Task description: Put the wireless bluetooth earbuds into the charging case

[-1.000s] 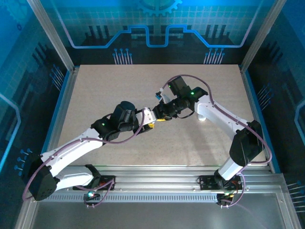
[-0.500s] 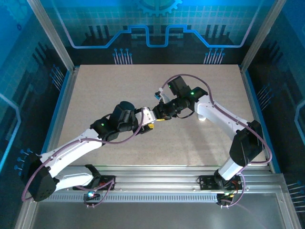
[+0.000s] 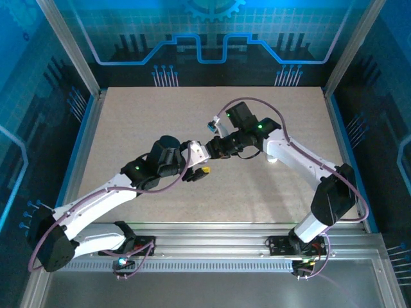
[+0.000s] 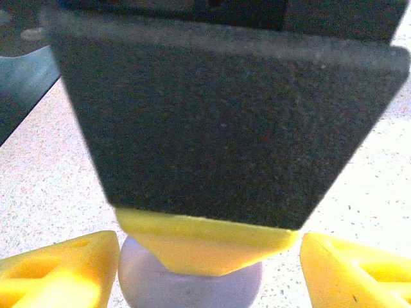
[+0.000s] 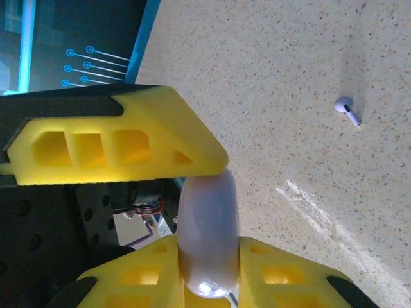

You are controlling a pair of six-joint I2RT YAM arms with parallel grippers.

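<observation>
While your right hand [image 3: 211, 150] and left hand [image 3: 202, 161] sit nose to nose over the middle of the bench [image 3: 128, 122], the right one's clamped on the case [image 5: 205, 244], pinching it edge-on between its yellow fingers [image 5: 115, 147]. Your left hand's released. Its fingers are spread at 9 and 3 o'clock of the case. One earbud [image 5: 347, 111] lies on the bench, well apart, at 2 o'clock from the case.
</observation>
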